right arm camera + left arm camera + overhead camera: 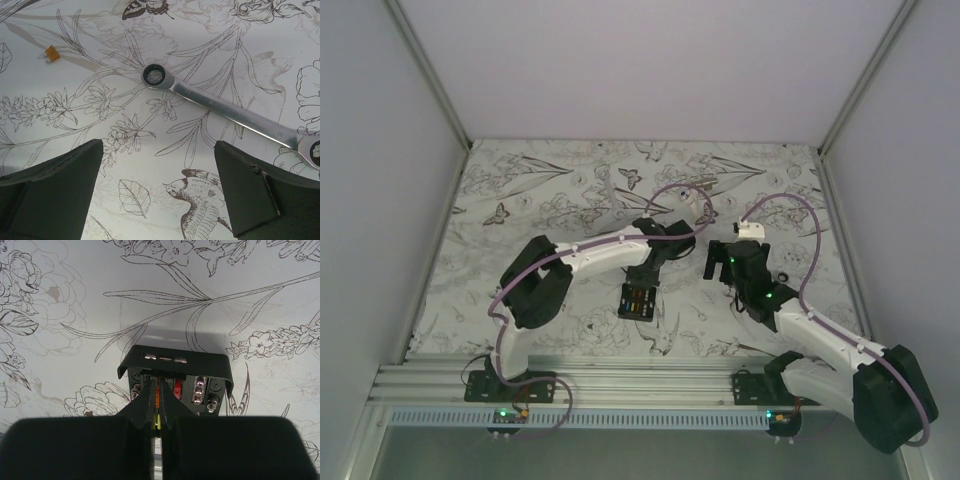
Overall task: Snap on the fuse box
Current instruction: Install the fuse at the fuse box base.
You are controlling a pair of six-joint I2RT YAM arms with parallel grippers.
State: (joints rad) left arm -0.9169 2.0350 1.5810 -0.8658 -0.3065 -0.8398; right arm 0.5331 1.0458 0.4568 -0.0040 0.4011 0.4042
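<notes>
While the left arm (600,255) reaches across the flower-printed worktop (550,190), we see the fuse box (638,300) lying near the middle of it, a little toward the near edge, directly under that arm's wrist. From the left wrist view, the left fingers (142,410) are pressed almost together and point down onto the open face of the box, their tips among the rows of fuses. A thin sliver of orange and yellow shows in the slit between them, but we cannot tell whether they pinch a fuse or merely touch the box. A black cover (175,360) with three pale slots lies across the far edge of the box, and silvery contacts stand in the compartments to the right of the fingers. The right arm (820,340) hangs to the right of the box, apart from it. The right fingers (55,190) are spread wide and hold nothing. Beyond them a silver wrench (225,107) lies slantwise on the worktop. A small orange fuse (51,53) lies alone, well apart from the wrench's ring end.
</notes>
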